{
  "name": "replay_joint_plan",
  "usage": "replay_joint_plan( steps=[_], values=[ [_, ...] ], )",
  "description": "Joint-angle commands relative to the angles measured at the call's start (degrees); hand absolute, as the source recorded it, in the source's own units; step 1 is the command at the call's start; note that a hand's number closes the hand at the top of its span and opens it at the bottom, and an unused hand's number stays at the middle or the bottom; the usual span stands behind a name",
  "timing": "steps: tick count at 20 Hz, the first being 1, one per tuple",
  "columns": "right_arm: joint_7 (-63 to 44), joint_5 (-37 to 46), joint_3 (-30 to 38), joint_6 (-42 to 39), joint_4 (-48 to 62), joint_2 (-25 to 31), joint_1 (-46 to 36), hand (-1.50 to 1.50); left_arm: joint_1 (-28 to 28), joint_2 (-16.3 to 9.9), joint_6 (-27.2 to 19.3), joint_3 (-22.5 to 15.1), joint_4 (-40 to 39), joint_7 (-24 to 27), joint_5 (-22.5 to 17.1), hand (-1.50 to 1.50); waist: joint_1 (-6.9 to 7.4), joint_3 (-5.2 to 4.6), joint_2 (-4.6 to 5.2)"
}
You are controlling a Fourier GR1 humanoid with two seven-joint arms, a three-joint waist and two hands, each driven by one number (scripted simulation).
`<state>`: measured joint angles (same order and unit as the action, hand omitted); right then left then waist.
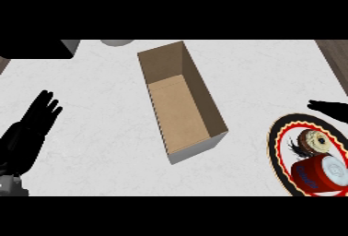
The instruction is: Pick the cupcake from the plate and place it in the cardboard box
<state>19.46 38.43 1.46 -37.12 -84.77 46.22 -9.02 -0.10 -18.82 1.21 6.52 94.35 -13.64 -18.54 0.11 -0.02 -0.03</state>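
Observation:
The cupcake [313, 141], with a dark wrapper and pale swirled top, lies on a black plate [279, 144] with a red and cream rim at the lower right. A red can [319, 172] lies beside it on the same plate. The open cardboard box [178, 103] stands in the middle of the white counter, nothing inside. My right hand [330, 109] shows at the right edge just above the plate, fingers straight, touching nothing. My left hand [31, 130] rests open at the left edge, fingers up.
A dark block [35, 48] sits at the top left corner and a grey round object [118, 42] at the top edge. Wooden surface [336, 55] borders the counter at the top right.

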Motion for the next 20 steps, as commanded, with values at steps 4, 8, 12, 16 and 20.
replay_joint_plan(
  steps=[4,8,12,16,20],
  values=[
    [-3.74,4.6,0.43,-1.2,-3.09,-4.54,0.86,-1.5,-3.35,1.37,-1.26,0.25,2.09,-4.71,2.0,0.0,-0.16,0.01,0.0],
    [-1.89,7.94,0.9,-0.91,-0.09,-4.83,0.19,-1.5,-0.38,1.54,1.9,2.28,1.93,-3.26,0.95,0.0,0.05,0.02,0.01],
    [1.12,10.11,1.37,-0.39,4.04,-4.55,-2.2,-1.5,-3.77,5.64,-0.7,-0.55,-2.89,1.14,6.09,0.0,-0.09,0.01,0.07],
    [3.8,13.91,0.67,2.71,6.9,-5.34,-0.84,-1.5,-3.32,4.31,0.43,2.04,0.7,-2.83,3.91,0.0,-0.04,0.02,0.04],
    [-0.1,15.43,-0.13,-1.73,4.8,-7.41,-3.39,-1.5,-3.27,3.85,1.66,2.26,0.81,-3.76,4.74,0.0,0.03,0.01,0.03]
  ],
)
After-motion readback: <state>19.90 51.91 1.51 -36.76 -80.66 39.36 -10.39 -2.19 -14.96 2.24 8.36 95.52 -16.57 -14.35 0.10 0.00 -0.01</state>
